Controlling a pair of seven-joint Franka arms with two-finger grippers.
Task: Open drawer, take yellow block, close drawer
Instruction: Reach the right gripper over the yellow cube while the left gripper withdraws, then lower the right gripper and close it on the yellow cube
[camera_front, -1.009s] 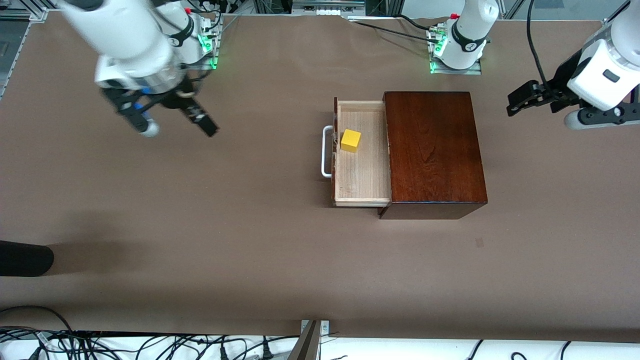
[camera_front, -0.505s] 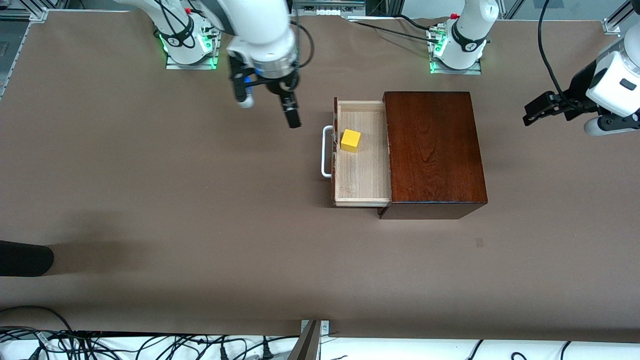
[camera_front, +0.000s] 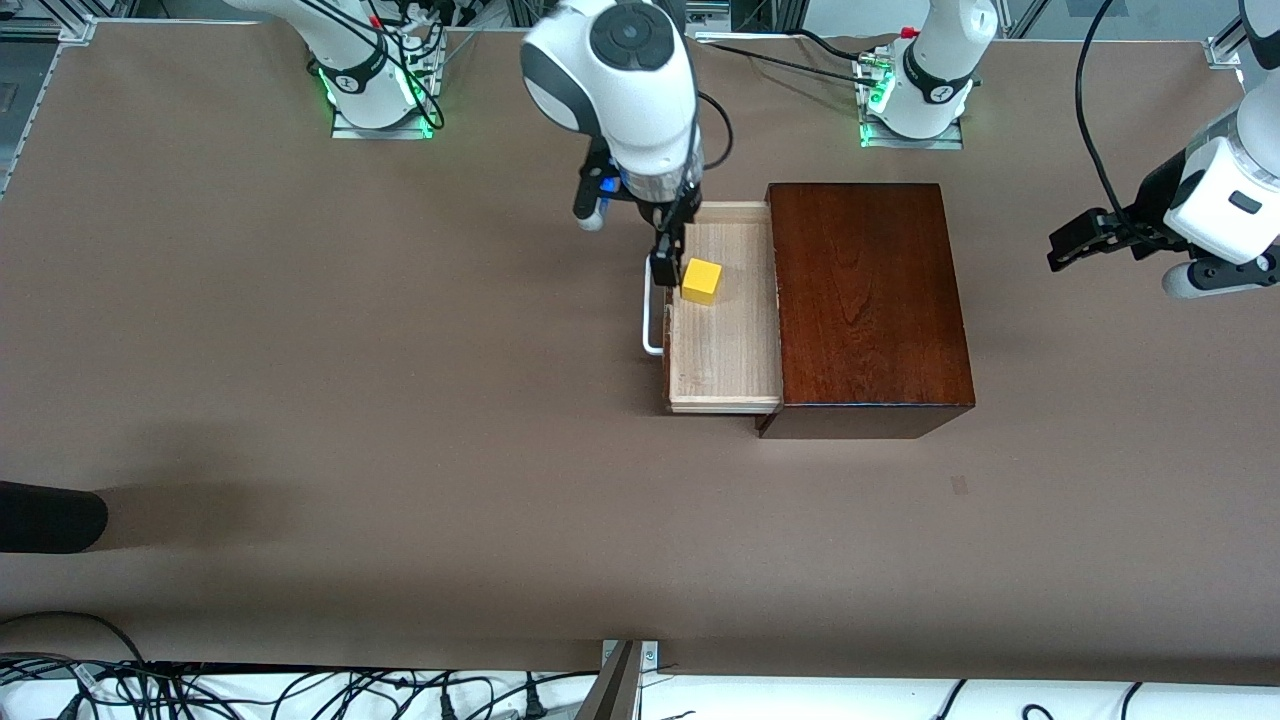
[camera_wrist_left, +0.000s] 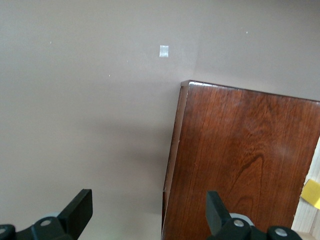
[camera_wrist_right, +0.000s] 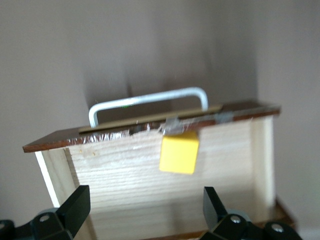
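The drawer (camera_wrist_right: 150, 200) stands pulled out, its pale-wood floor exposed and its dark reddish-brown front edge carrying the white U-shaped handle (camera_wrist_right: 148, 103) over the brown table (camera_wrist_right: 100, 45). The yellow block (camera_wrist_right: 178, 153) rests on the drawer floor just beside the front panel. The right gripper (camera_wrist_right: 142, 210) hangs above the drawer with its two fingertips (camera_wrist_right: 76, 204) spread wide, holding nothing.

The box (camera_front: 868, 300) at centre right looks like glossy dark reddish wood, its drawer (camera_front: 725, 340) pale, matt, unfinished grainy wood with a smooth white handle (camera_front: 650, 310), the yellow block (camera_front: 701, 281) smooth and plain, the desk (camera_front: 350, 400) matt brown.
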